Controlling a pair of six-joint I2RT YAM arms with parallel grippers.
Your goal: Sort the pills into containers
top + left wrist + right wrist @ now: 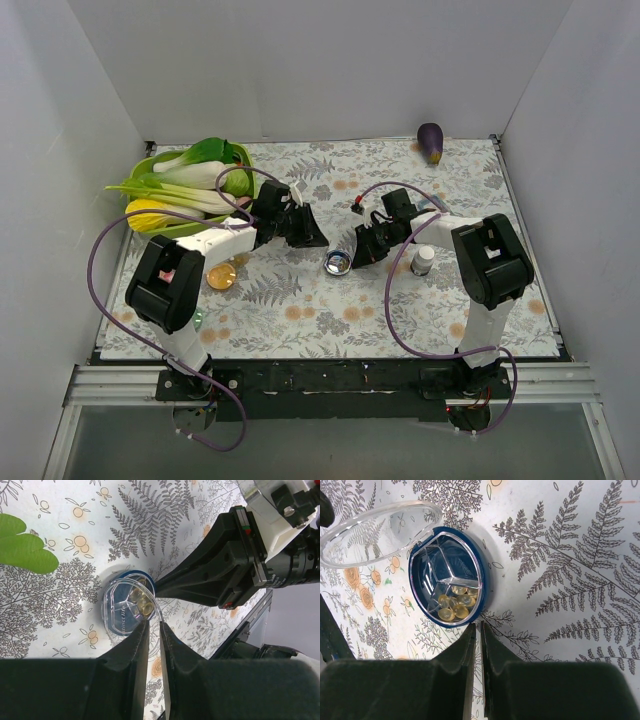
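The round blue pill case with clear dividers [447, 575] lies near the middle of the fern-printed counter [570, 580], between the two arms. Its clear hinged lid [375, 532] stands swung open to one side. A cluster of amber gel pills [454, 605] sits heaped in one wedge compartment. The other wedges that can be seen look bare.

The left pincer [154, 624] has its fingers drawn almost together, with only a thin slit between them. The rim of the clear lid is just off those fingertips, so they are not pinching the lid, which stands open unheld. The right pincer [478, 626] has its fingers closed to a hairline with nothing between them. Its tips are just beside the rim of the case, on the side where the pills are.

As for progress, opening the case looks done, but the sorting itself has hardly begun. No pill shows outside the case. A translucent orange round dish [222, 276] waits well apart on the left, beside the left arm, and whether it holds anything is too small to tell. A small white bottle [424, 260] stands by the right arm. The pills have yet to be lifted out and carried to their containers.
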